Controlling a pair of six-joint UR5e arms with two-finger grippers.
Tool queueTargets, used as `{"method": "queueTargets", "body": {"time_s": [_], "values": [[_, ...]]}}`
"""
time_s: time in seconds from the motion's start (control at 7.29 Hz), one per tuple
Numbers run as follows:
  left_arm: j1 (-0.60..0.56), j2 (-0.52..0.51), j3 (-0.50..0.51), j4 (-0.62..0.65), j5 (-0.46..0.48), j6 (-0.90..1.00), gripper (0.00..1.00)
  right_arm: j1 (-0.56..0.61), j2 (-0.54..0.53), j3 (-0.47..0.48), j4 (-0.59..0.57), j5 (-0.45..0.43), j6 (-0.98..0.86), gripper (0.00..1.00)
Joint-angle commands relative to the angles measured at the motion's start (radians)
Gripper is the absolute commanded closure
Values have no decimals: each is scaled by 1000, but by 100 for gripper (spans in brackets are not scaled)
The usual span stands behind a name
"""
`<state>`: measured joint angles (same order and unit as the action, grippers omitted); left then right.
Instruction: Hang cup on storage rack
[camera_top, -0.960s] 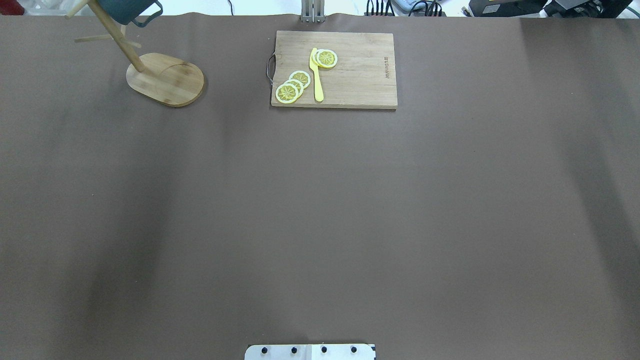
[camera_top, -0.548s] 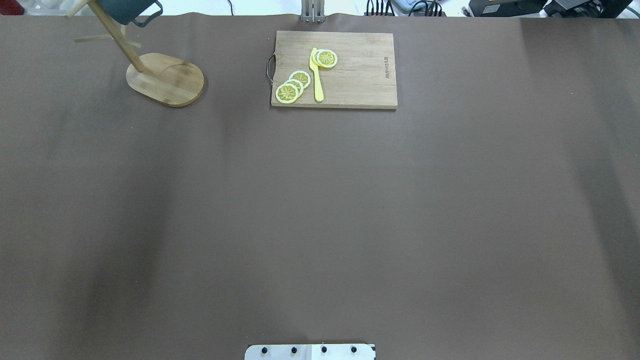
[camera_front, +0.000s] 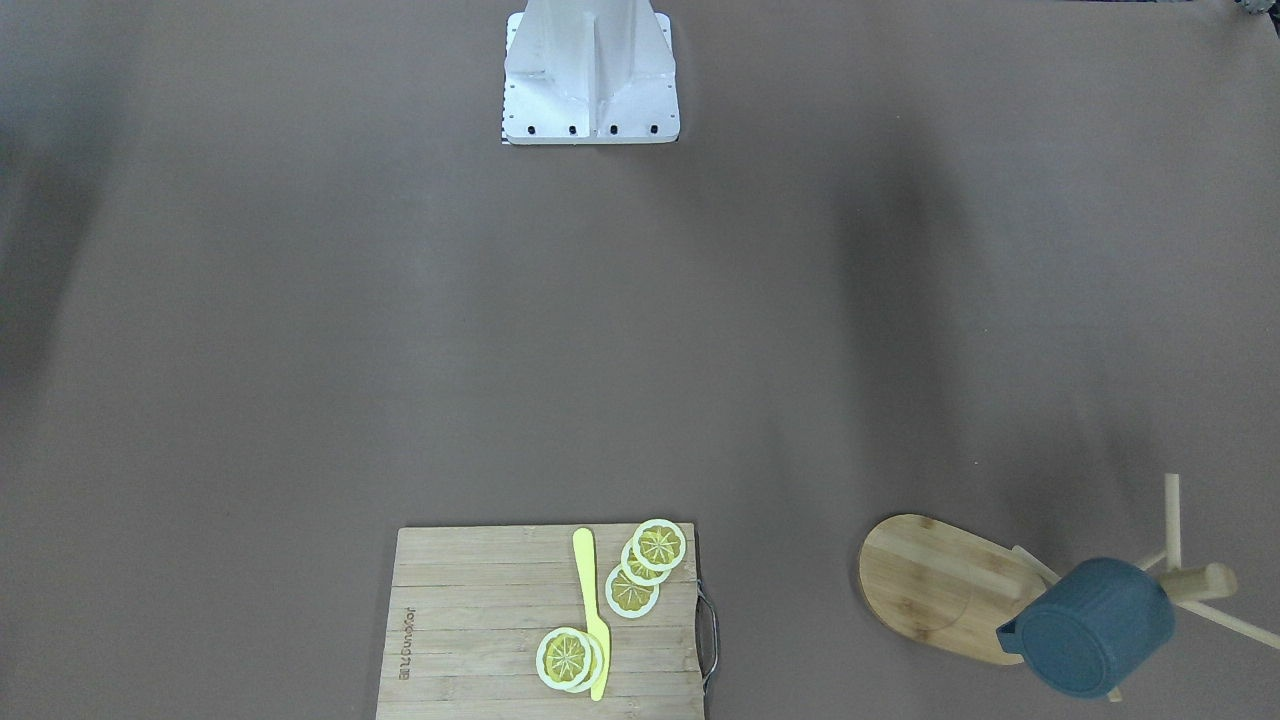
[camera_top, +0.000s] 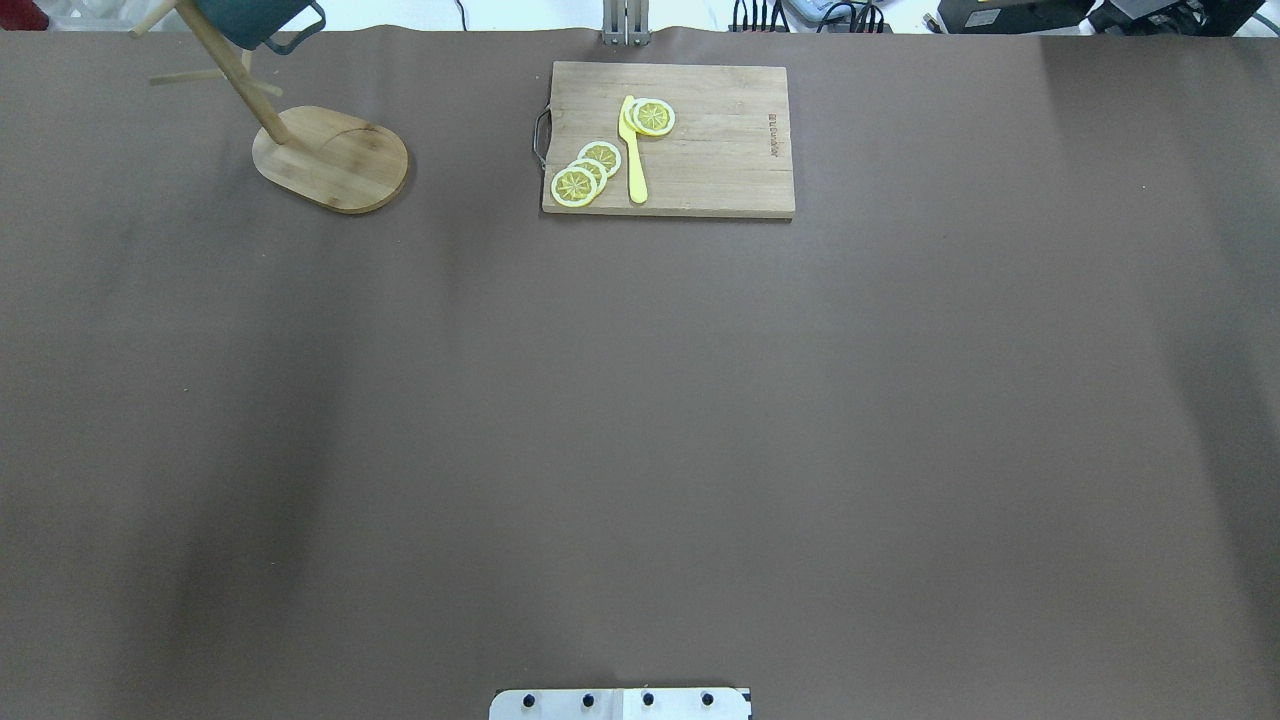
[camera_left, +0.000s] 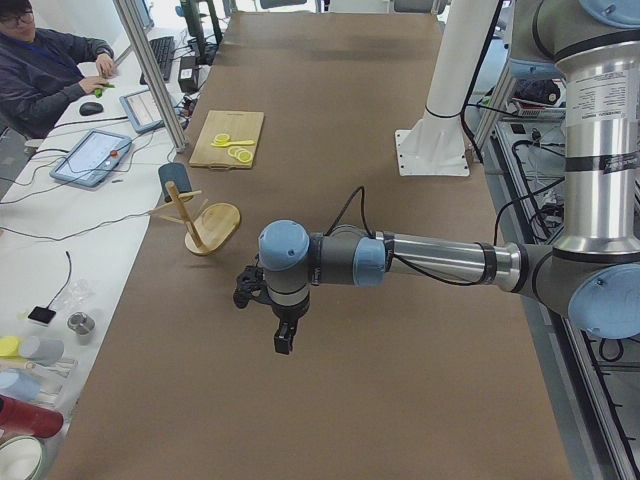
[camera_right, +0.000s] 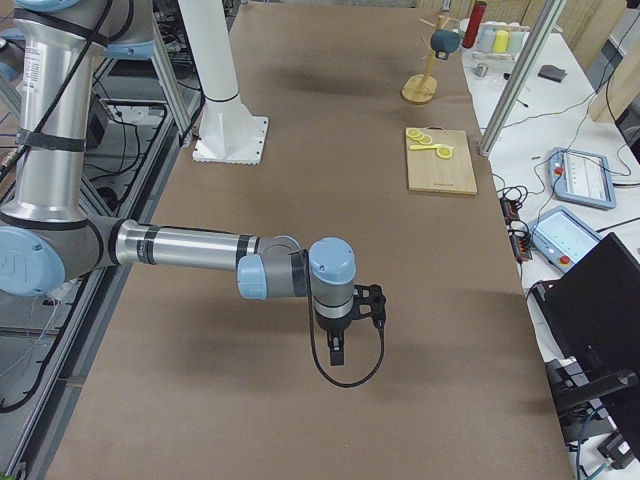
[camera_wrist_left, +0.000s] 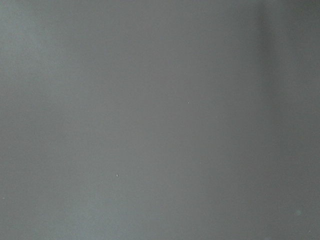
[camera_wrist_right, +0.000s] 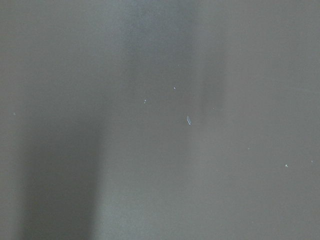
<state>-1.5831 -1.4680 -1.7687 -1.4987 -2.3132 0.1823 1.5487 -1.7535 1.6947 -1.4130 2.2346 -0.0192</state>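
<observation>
The cup (camera_front: 1095, 625) hangs from a peg of the rack (camera_front: 935, 585), at the far left of the surface (camera_front: 640, 350), so the task looks done. The left end effector (camera_left: 284, 340) and right end effector (camera_right: 337, 352) hover well away; apart or together, I cannot tell

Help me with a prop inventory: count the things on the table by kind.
cup: 1
storage rack: 1
cutting board: 1
yellow knife: 1
lemon slices: 5
Total: 9
</observation>
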Motion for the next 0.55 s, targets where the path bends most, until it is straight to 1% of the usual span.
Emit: {"method": "queueTargets", "body": {"time_s": [0.0,0.41], "values": [[2,17,-5,-2,-2,-1,1,1,2,-7,2,-1,-4,0],[2,17,-5,-3,-2,-1,1,1,3,-6,-1,10,5,0]]}}
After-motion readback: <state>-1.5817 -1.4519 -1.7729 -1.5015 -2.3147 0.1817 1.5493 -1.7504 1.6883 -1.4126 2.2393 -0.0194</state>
